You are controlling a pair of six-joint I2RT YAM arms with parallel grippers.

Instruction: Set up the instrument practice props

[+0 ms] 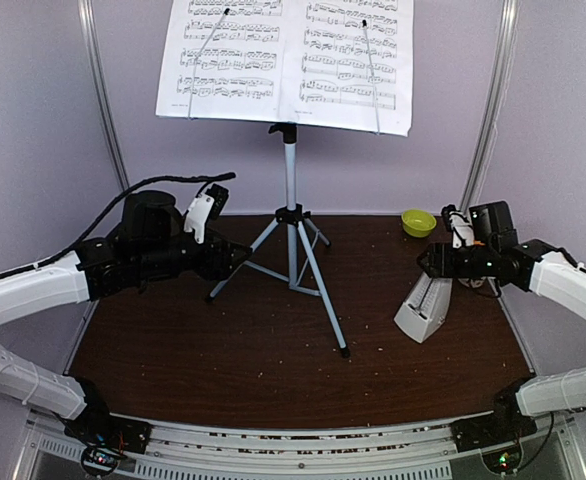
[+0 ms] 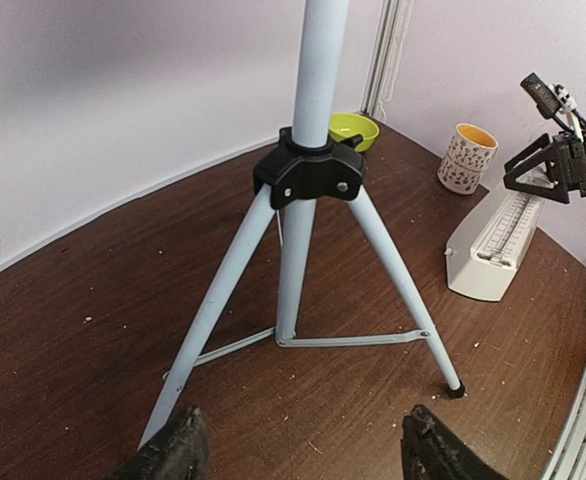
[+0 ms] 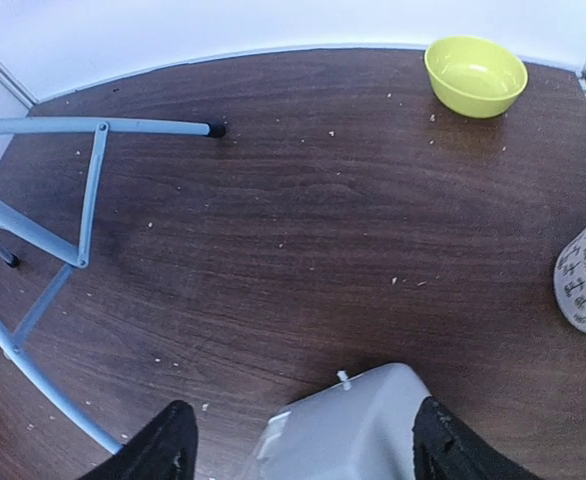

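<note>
Item: tall silver tripod music stand [image 1: 290, 175], standing upright at the middle of the dark brown wooden tabletop [image 1: 223, 350], its three legs spreading from a black plastic hub [image 2: 308, 172] and each foot resting on the wood. Two white sheet-music pages [image 1: 233, 60] are lying side by side on the stand's desk at the top, each with a thin wire retainer crossing it. Item: small white pyramid-shaped metronome [image 1: 421, 312], sitting on the table to the right of the stand, apart from the nearest tripod foot, its scale face showing in the left wrist view. Item: left gripper [image 2: 303, 460], hovering high above the table beside the stand's left leg with its black fingers [image 2: 173, 452] spreading wide and nothing between them; that leg is running down close to one finger. Item: right gripper [image 3: 303, 455], hanging over the metronome's top with jaws parted wide, straddling the white body; a gap is showing on one side, and contact on the other cannot be told. Item: small yellow-green round bowl [image 1: 418, 222], sitting at the back right of the table. Item: white patterned mug with orange interior [image 2: 468, 158], standing just behind the metronome near the right edge.
</note>
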